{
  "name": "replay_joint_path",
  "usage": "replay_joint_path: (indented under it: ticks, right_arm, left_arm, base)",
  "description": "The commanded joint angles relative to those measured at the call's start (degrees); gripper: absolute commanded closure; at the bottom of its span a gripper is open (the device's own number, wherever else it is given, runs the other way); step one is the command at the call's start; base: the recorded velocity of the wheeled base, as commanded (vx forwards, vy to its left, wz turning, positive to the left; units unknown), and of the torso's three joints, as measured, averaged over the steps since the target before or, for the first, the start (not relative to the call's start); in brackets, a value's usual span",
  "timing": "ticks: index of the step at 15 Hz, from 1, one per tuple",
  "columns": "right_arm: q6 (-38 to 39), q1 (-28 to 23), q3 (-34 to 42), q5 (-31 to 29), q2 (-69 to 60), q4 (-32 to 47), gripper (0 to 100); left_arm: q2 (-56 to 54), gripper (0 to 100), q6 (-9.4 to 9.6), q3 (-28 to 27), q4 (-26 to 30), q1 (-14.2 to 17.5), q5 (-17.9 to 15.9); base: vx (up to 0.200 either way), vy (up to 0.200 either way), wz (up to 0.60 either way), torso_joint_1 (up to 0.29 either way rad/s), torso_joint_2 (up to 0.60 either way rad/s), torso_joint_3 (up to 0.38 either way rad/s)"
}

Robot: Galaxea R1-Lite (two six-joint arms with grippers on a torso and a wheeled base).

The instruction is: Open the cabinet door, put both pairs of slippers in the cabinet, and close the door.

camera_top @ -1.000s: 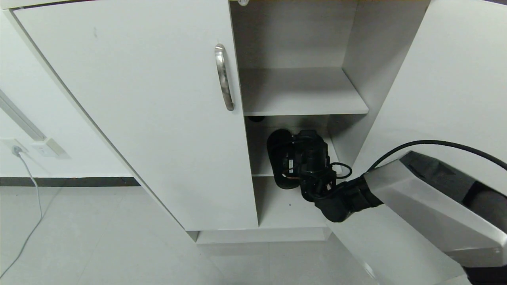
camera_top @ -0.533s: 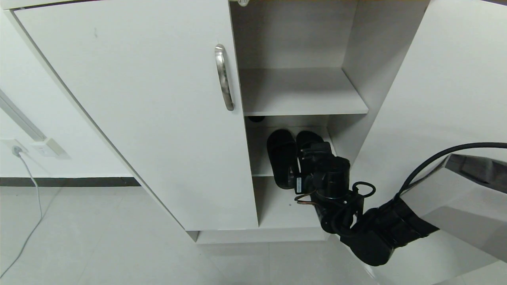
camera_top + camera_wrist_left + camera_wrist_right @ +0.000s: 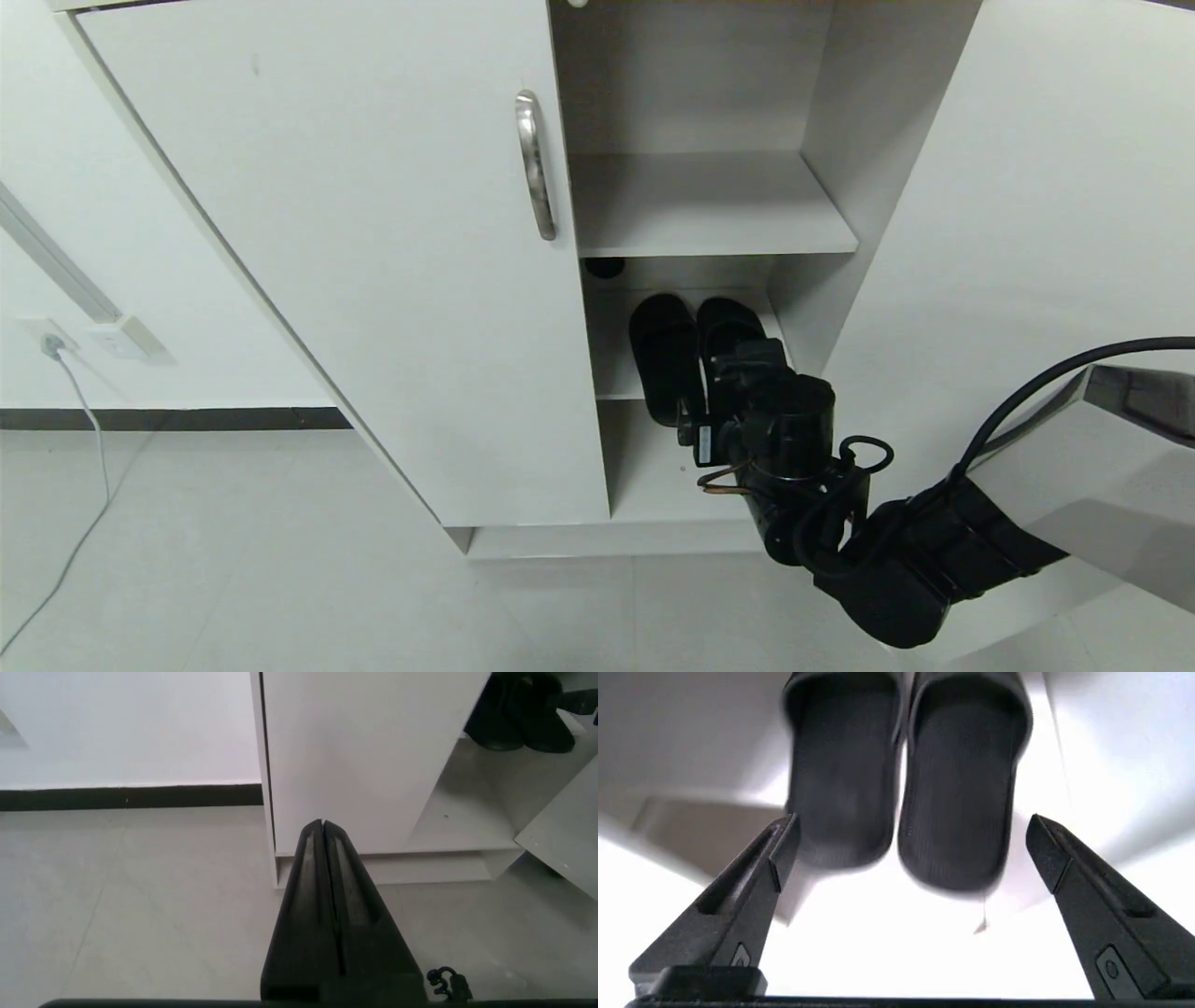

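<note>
A pair of black slippers (image 3: 667, 355) lies side by side on the lower shelf (image 3: 611, 373) of the white cabinet, toes pointing inward. My right gripper (image 3: 726, 375) hangs just in front of that shelf, over the slippers' heels. In the right wrist view it (image 3: 910, 826) stands open with its fingers (image 3: 752, 896) spread wider than the pair (image 3: 962, 775) and nothing between them. My left gripper (image 3: 322, 831) is shut and empty, held low over the floor in front of the cabinet's closed left door (image 3: 374, 747). The slippers (image 3: 523, 714) show past that door's edge.
The right door (image 3: 1027, 233) is swung open beside my right arm. The left door (image 3: 327, 233) is closed, with a metal handle (image 3: 535, 163). An upper shelf (image 3: 709, 205) is bare. A small dark object (image 3: 605, 268) sits under it. A wall socket with a cable (image 3: 56, 350) is at far left.
My right gripper has drawn back out of the cabinet toward me, leaving the black slippers on the lower shelf. The head view has shifted slightly.
</note>
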Motion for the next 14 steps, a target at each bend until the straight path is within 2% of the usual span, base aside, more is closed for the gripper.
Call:
replay_joint_path:
  ticks: [1,3,5,8,14]
  right_arm:
    - [-0.03,0.21,0.72,-0.02,-0.04,0.05,0]
    - [0.15,1.09,1.6,1.3,0.04,-0.13,0]
    - [0.67,1.27,3.44,3.67,0.22,-1.45,0]
    - [0.67,1.27,3.44,3.67,-0.04,-1.71,0]
    - [0.5,1.0,3.88,3.67,-1.45,-1.71,0]
  left_arm:
    - [0.07,100,0.0,0.0,0.0,0.0,0.06]
    - [0.07,100,0.0,0.0,0.0,0.0,0.06]
    - [0.07,100,-0.18,0.0,-0.09,0.0,0.15]
    - [0.07,100,0.18,0.0,-0.09,0.0,0.59]
    - [0.07,100,-0.26,0.0,-0.09,0.0,0.33]
  base:
    - [-0.2,0.0,0.0,-0.002,0.01,0.007]
    - [-0.2,0.0,0.0,0.002,0.0,0.005]
    - [0.0,0.0,0.0,0.0,0.0,0.0]
    - [0.0,0.0,0.0,0.0,0.0,0.0]
    - [0.0,0.0,0.0,0.0,0.0,0.0]
